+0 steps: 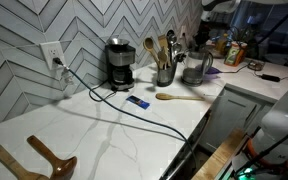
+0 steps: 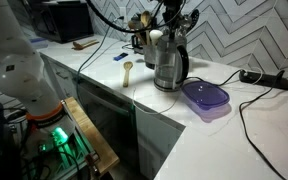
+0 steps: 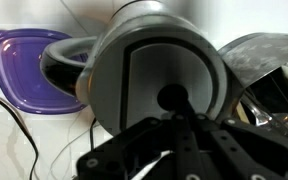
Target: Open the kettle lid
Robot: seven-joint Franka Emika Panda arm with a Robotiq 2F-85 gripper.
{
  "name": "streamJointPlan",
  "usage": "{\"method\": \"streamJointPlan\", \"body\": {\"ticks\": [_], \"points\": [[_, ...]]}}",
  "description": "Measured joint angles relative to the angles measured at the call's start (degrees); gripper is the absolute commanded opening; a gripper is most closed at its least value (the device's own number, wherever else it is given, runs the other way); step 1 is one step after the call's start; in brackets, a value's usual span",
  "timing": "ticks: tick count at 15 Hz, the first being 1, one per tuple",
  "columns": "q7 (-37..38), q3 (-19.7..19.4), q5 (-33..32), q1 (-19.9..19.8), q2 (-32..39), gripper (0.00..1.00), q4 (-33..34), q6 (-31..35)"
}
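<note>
**Q:** Kitchen counter: where is the pincer?

**A:** The gripper [image 3: 172, 128] hangs directly over the lid [image 3: 159, 70]. Its dark fingers point at a dark button near the lid's middle. The jaws are closed.

**Q:** And the kettle?

**A:** The kettle [image 2: 167, 68] stands on the white counter [image 2: 104, 88], and the lid appears seated on it. Its dark handle [image 3: 64, 62] faces 1 purple container [image 2: 206, 98] just beside it.

**Q:** What crowds it?

**A:** A crock of wooden utensils [image 1: 164, 62] stands close on the other side, and its spoons rise near the gripper. Beyond the crock sits 1 coffee maker [image 1: 119, 62]. In front, 1 wooden spoon [image 1: 179, 97] lies flat on the counter. A black power strip [image 2: 269, 78] rests past the purple container, by the tiled wall.

**Q:** The arm?

**A:** The arm [image 2: 19, 55] rises white at the counter's edge and leaves the frame. Its wrist comes down from above, pointing straight at the kettle's top.
</note>
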Motion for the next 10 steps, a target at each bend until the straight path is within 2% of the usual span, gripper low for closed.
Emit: {"method": "streamJointPlan", "body": {"ticks": [5, 10], "points": [[0.02, -0.64, 0.01, -0.83, -0.10, 0.00, 0.57, -1.65], [0.02, -2.30, 0.00, -2.50, -3.68, 0.00, 0.53, -1.83]]}}
